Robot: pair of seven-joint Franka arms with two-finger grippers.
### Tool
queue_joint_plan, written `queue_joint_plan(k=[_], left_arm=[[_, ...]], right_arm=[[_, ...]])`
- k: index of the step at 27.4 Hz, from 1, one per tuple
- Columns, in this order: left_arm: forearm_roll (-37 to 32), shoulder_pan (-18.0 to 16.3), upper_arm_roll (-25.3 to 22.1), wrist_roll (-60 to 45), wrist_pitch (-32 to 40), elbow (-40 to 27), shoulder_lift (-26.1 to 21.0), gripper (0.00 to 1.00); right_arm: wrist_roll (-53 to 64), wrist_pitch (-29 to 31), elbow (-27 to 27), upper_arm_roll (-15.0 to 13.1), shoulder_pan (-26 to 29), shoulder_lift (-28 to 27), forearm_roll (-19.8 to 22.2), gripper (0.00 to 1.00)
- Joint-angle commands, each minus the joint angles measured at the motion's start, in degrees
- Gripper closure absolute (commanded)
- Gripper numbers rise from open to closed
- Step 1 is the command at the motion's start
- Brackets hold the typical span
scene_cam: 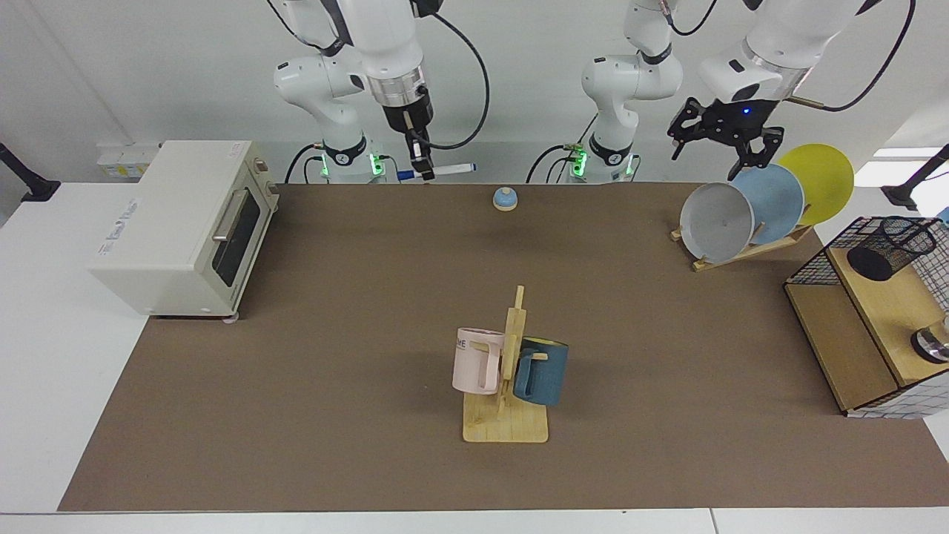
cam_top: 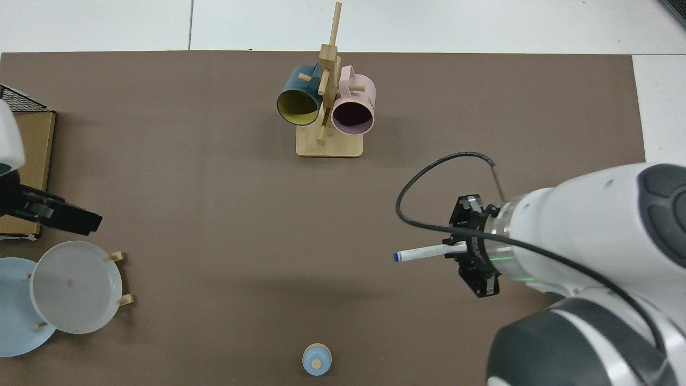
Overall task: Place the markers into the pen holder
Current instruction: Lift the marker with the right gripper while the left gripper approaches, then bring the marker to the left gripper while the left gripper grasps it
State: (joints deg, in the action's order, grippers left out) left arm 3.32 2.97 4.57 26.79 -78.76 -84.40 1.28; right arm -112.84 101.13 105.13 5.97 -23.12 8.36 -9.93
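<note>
A white marker (scene_cam: 437, 171) with blue ends hangs level, high over the table's back edge. My right gripper (scene_cam: 422, 169) is shut on it near one end. In the top view the marker (cam_top: 426, 252) sticks out sideways from the right gripper (cam_top: 460, 250). The pen holder (scene_cam: 890, 247), a black mesh cup, leans on the wooden shelf at the far right of the facing view and is outside the top view. My left gripper (scene_cam: 712, 148) hovers open above the plates, holding nothing; in the top view the left gripper (cam_top: 61, 216) shows at the left edge.
A toaster oven (scene_cam: 178, 222) stands at the facing view's left. A mug tree (scene_cam: 506, 386) with a pink and a blue mug is mid-table. A plate rack (scene_cam: 749, 248) holds three plates. A small blue bell (scene_cam: 505, 198) sits at the back, and a wire-and-wood rack (scene_cam: 838, 348) at the right.
</note>
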Motion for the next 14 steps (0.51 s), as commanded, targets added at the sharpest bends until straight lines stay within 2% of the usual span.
queue_joint_plan(k=[1, 7, 10, 14], left_arm=[[5.2, 0.4, -0.6, 12.6, -0.2, -2.1, 1.8, 0.02], [7.2, 0.5, -0.4, 30.5, -4.5, -4.6, 3.0, 0.03], [7.2, 0.5, 1.2, 34.5, -7.3, -9.1, 5.9, 0.06], [7.5, 1.6, 3.5, 36.2, -12.4, -13.2, 8.2, 0.04]], right_arm=[[-7.1, 4.4, -0.8, -0.4, -3.2, -1.3, -1.3, 1.0], [-12.0, 9.5, -1.6, -0.4, -6.9, -4.0, -1.2, 1.0], [-13.9, 10.5, -2.4, -0.4, -10.3, -7.8, 0.1, 1.0], [-17.1, 11.3, -4.9, -0.7, -12.9, -11.2, 1.1, 1.0]])
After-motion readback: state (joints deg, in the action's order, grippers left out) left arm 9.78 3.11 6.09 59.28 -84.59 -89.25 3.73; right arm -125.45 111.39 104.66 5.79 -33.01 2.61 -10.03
